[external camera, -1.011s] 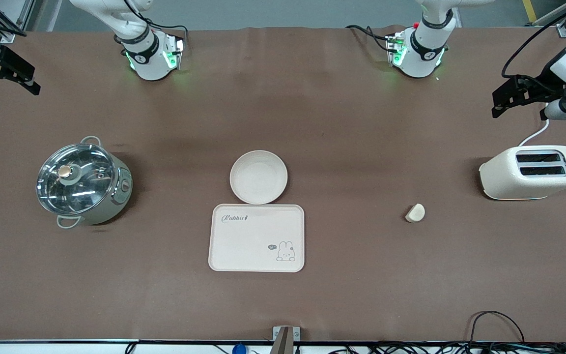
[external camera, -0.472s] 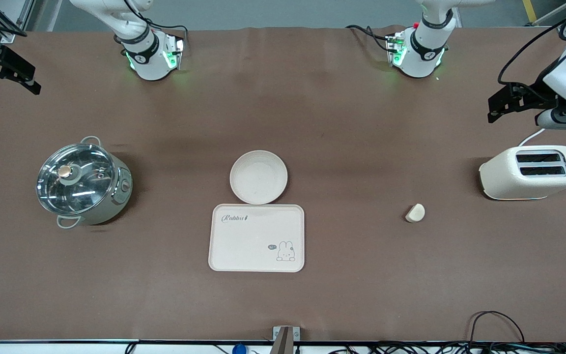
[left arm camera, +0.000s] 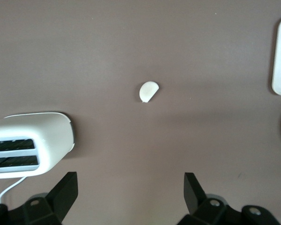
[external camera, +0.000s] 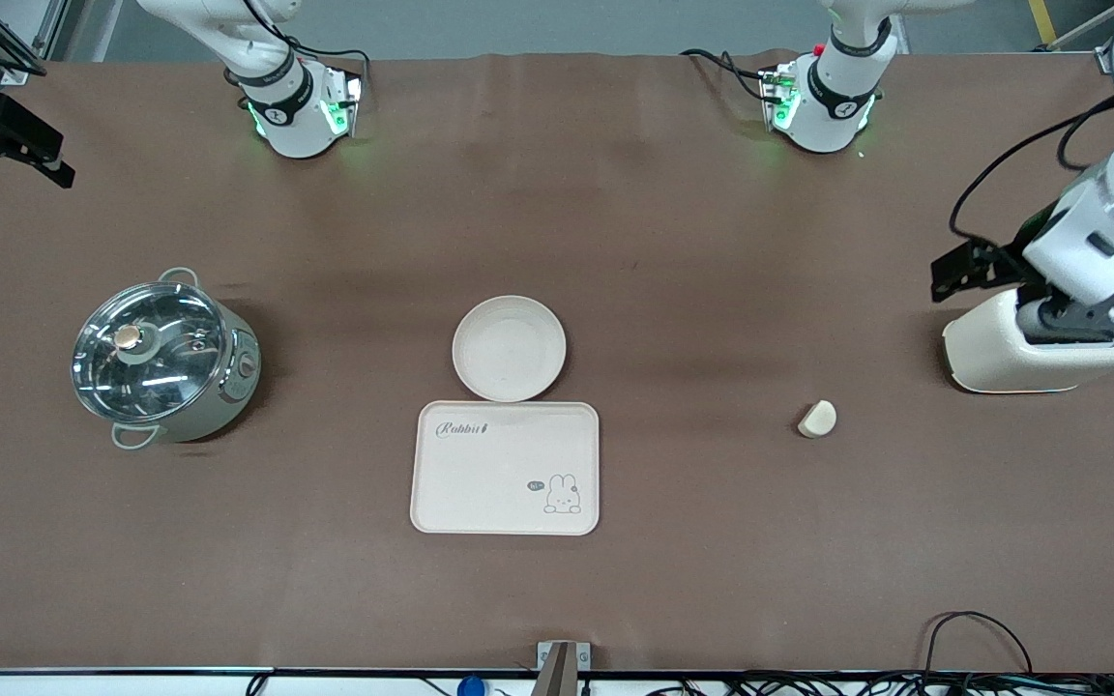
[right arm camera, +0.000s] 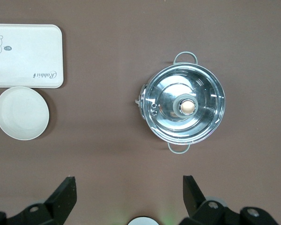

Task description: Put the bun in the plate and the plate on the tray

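The left claw [left arm camera: 130, 197], its fingers spread wide and holding nothing, hangs over the cream-white two-slot toaster [external camera: 992, 353] at the left arm's end of the brown worktop [external camera: 712, 242]. The small cream-white rounded bun [external camera: 817, 419] lies apart from it, out toward the middle of the worktop. Farther out from that claw sits the round shallow cream-beige plate [external camera: 509, 348], touching the edge of the cream-beige rectangular "Rabbit" tray [external camera: 505, 468]. The right claw [right arm camera: 126, 197], likewise spread and empty, waits high over the right arm's end, above the steel pot with a glass lid [external camera: 162, 356]. The step in hand looks like the reach for the bun; next the left claw must descend astride it and close. One each: bun, plate, tray, toaster, pot.
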### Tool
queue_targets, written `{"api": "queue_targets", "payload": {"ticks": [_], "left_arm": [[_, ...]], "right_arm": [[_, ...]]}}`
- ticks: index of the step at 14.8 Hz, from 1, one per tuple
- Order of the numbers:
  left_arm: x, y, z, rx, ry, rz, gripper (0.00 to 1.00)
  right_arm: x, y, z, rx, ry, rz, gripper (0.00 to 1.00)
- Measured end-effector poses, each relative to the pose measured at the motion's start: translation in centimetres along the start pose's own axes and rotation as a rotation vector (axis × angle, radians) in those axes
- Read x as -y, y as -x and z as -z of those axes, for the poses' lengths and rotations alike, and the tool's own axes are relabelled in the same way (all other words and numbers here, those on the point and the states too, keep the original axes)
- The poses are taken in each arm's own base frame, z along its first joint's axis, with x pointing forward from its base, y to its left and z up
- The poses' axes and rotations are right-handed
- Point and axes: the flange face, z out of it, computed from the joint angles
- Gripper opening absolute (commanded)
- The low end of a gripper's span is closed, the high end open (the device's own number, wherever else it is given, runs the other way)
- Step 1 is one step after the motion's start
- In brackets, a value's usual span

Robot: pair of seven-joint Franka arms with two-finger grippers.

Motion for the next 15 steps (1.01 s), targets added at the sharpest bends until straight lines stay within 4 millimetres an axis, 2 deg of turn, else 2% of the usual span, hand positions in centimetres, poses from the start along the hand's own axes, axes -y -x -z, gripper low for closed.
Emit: {"api": "queue_targets", "payload": {"ticks": [4, 6, 9, 11, 14, 15], "left_arm": [[-4.3, -2.9, -6.0, 0.035, 0.000, 0.042, 1.00], [-5.2, -4.5, -10.0, 0.026, -0.024, 0.037, 1.00], [-4.4, -6.7, -16.9, -0.007, -0.018, 0.045, 0.98], [-3.9, -7.7, -21.5, -0.003, -0.011, 0.051, 0.92], [-3.0, -8.3, -27.5, 0.044, -0.041, 0.041, 0.77], [-2.8, -8.3, -29.1, 0.063, -0.045, 0.039, 0.75]], "right_arm": [[0.0, 0.1, -0.2, 0.008, 0.000, 0.000, 1.00], [0.0, 0.2, -0.6, 0.017, 0.000, -0.001, 1.00], [0.0, 0.4, -0.8, 0.017, 0.000, -0.001, 1.00], [0.3, -0.1, -1.4, -0.011, -0.014, 0.004, 1.00], [1.8, -1.2, -3.7, -0.042, -0.049, 0.015, 1.00], [2.6, -1.6, -5.0, -0.048, -0.054, 0.010, 1.00]]}}
